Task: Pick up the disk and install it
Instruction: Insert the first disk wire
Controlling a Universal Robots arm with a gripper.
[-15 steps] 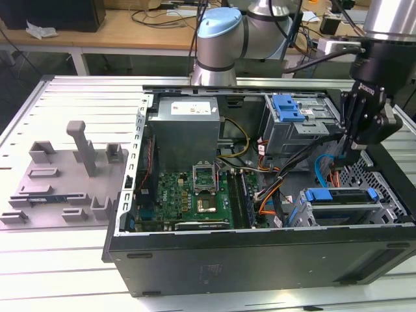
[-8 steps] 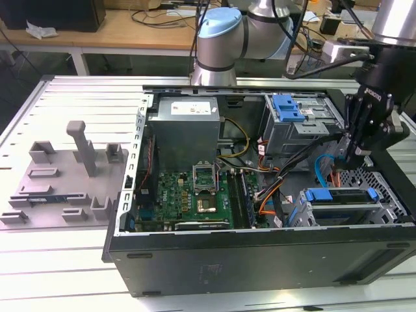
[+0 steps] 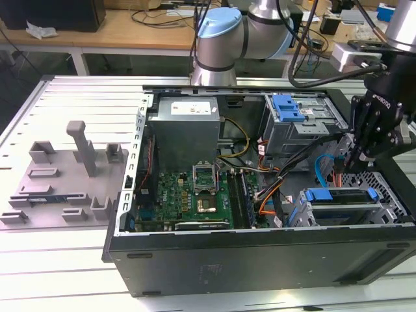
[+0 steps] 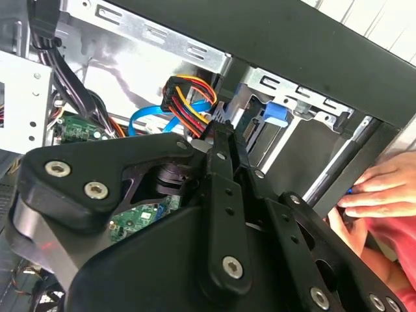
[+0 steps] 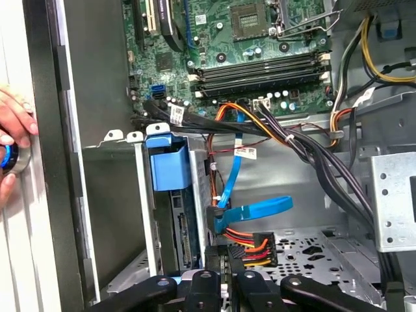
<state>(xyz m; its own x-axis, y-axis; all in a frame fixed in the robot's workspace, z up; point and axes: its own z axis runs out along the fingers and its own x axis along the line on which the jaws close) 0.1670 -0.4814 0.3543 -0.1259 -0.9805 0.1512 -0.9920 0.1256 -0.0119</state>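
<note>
At the edge of the case [image 3: 260,260] on the exterior view's right, claw [image 5: 225,260] clamped, seemingly on the power plug [image 5: 246,244]; a tug could snag those wires [image 5: 305,153].

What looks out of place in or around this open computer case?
A person's hand rests against the outside of the case wall, on something blue, while the gripper hangs inside the case above the drive cage. A hand so close to a working arm looks odd.
</note>
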